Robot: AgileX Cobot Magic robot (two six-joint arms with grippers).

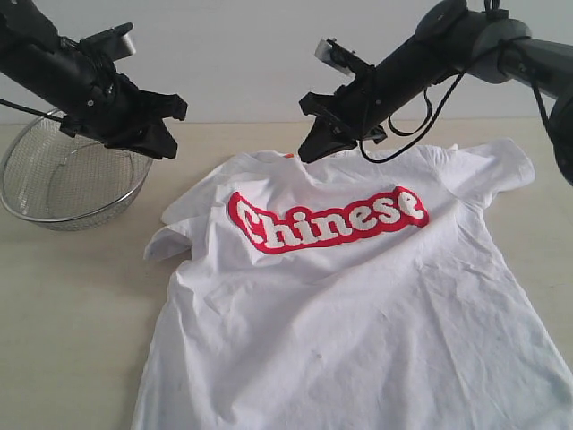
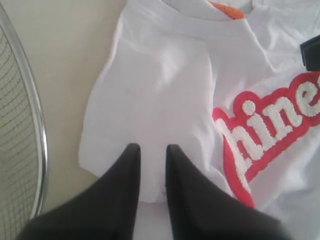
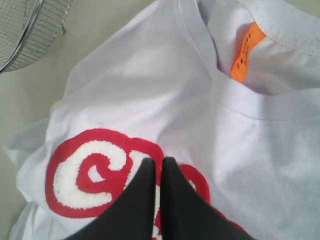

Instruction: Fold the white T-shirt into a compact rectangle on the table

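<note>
The pale beige wood-grain counter (image 1: 72, 313) carries two things. The white T-shirt (image 1: 358, 305) lies spread out and wrinkled, chest up, with red-outlined lettering showing. A silver wire-mesh bowl (image 1: 67, 184) stands upright just beside the shirt's crumpled sleeve, with a strip of bare counter between them.

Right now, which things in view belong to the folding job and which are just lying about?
Job in hand:
- white T-shirt, spread out with its lettering up
- table under it
- left gripper and right gripper, neither holding anything

Lying about:
- wire-mesh bowl, beside the shirt's sleeve and not touching it
</note>
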